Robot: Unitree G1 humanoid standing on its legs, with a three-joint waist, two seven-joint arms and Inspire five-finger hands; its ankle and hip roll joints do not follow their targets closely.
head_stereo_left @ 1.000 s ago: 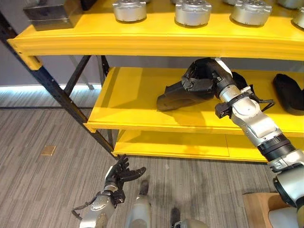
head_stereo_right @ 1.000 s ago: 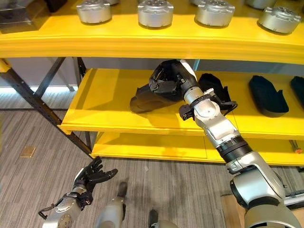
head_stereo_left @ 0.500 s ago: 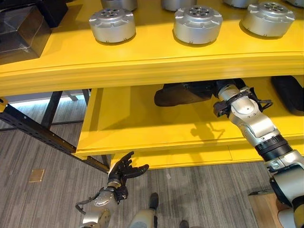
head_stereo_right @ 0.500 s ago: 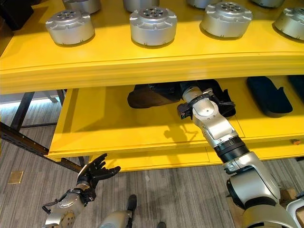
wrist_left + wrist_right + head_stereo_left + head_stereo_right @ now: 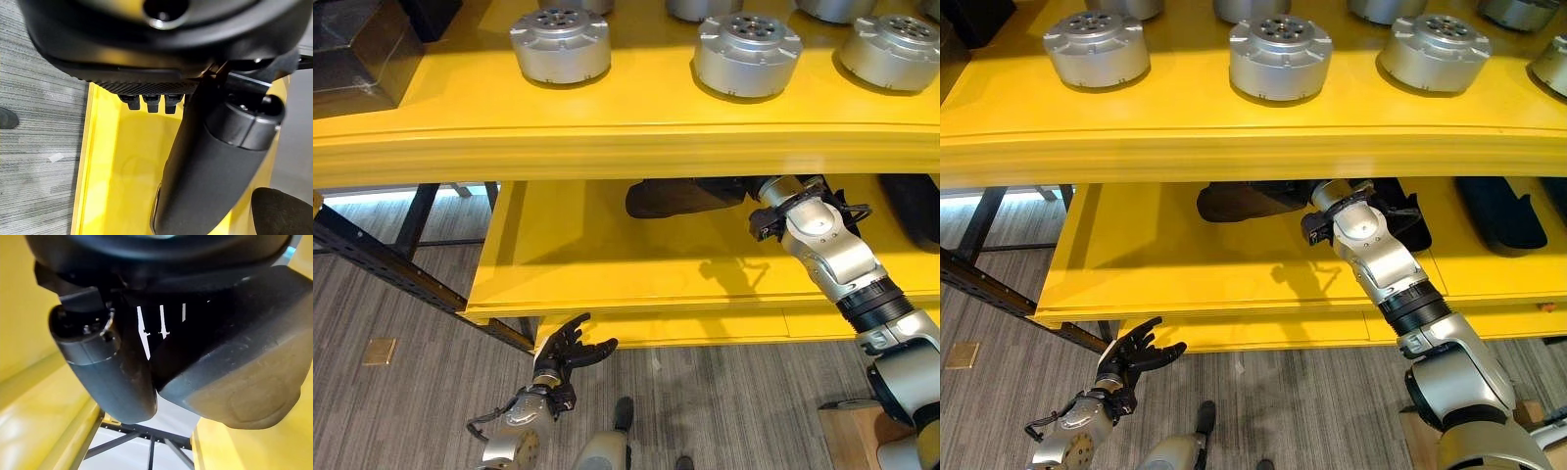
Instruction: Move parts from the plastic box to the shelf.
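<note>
Black part (image 5: pixel 680 197) gripped by right hand (image 5: pixel 105 357) over middle shelf (image 5: pixel 607 269).
Looks rigid, smooth, moderately light (judging by shape); best held across its thick end; left hand (image 5: pixel 566 354) relaxed, empty.

Black part (image 5: pixel 680 198), matte moulded block with rounded corners, held in my right hand above the yellow shelf (image 5: pixel 607 264), middle tier, tucked under the top tier's front lip so its upper side is hidden. In my right wrist view its smooth dark end sits pressed against my right robot hand (image 5: pixel 105 367), thumb alongside it. More black parts (image 5: pixel 1498 211) lie on the same tier to the right, apart from it. Silver round parts (image 5: pixel 560 44) stand upright in a row on the top tier.
</note>
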